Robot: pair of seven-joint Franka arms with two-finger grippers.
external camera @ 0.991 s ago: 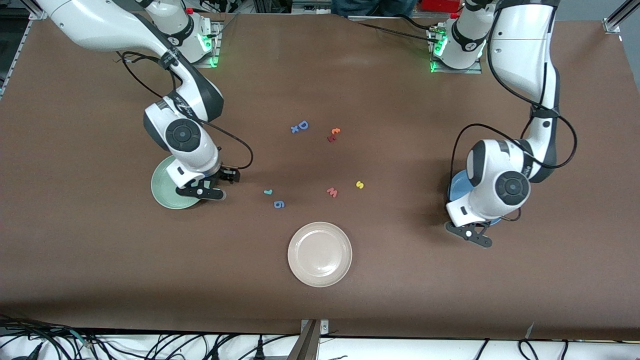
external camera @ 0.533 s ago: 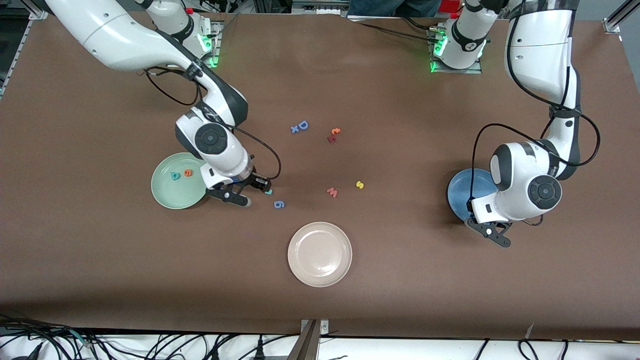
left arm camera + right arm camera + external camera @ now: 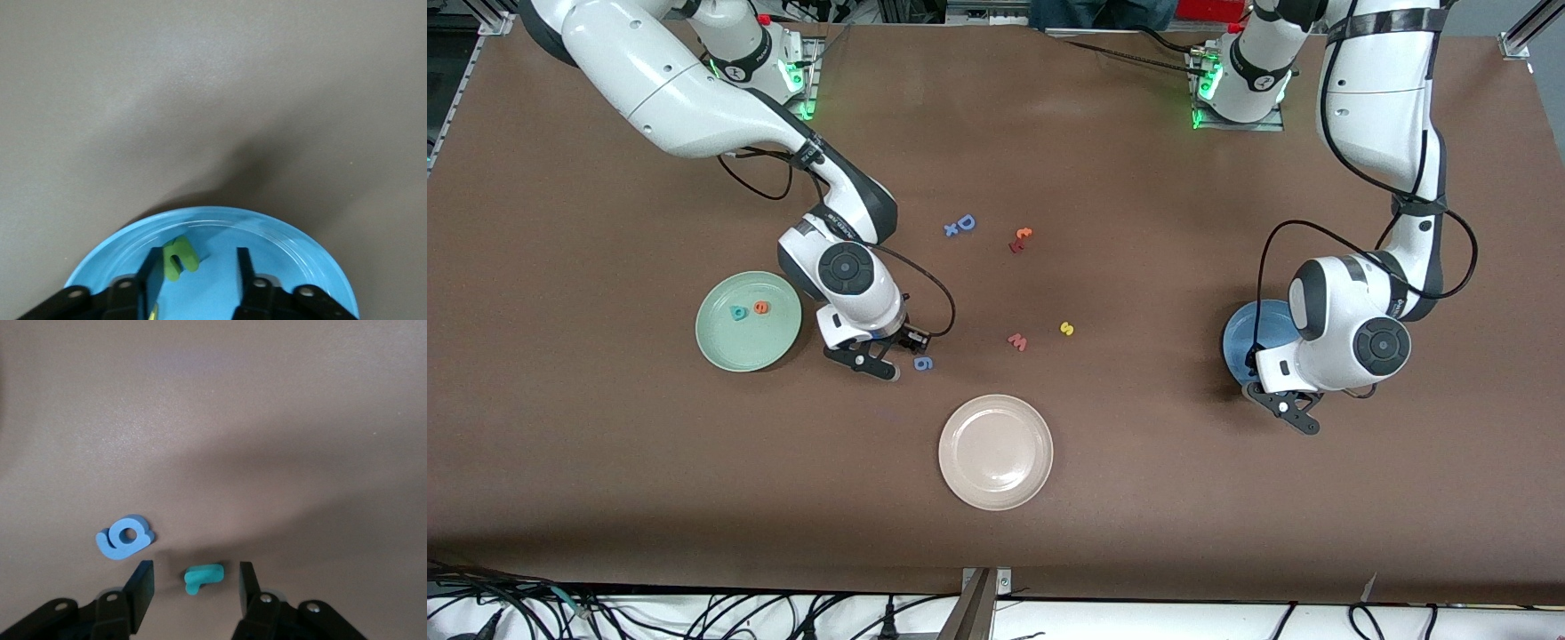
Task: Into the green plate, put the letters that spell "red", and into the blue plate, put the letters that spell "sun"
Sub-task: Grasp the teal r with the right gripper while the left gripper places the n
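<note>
My right gripper [image 3: 194, 572] is open and low over the table, its fingers on either side of the light teal "r" [image 3: 202, 577] without touching it. In the front view that gripper [image 3: 889, 351] hides the "r". The green plate [image 3: 720, 351] holds the teal "d" [image 3: 738, 313] and the orange "e" [image 3: 761, 308]. My left gripper [image 3: 199, 257] stands open over the blue plate [image 3: 300, 253], with the green arch letter [image 3: 179, 259] against one finger and a yellow bit [image 3: 155, 312] beside it. The yellow "s" [image 3: 1066, 329] lies on the table mid-way between the arms.
A blue "6" [image 3: 923, 363] lies right beside the right gripper. A pink "w" [image 3: 1017, 341] sits next to the "s". A blue "D" [image 3: 963, 223] and an orange "t" [image 3: 1021, 238] lie farther from the camera. A cream plate [image 3: 996, 452] stands nearest the camera.
My right arm left the green plate and came down round the "r", its jaws narrowing. My left gripper opened over the blue plate and let go of the green letter.
</note>
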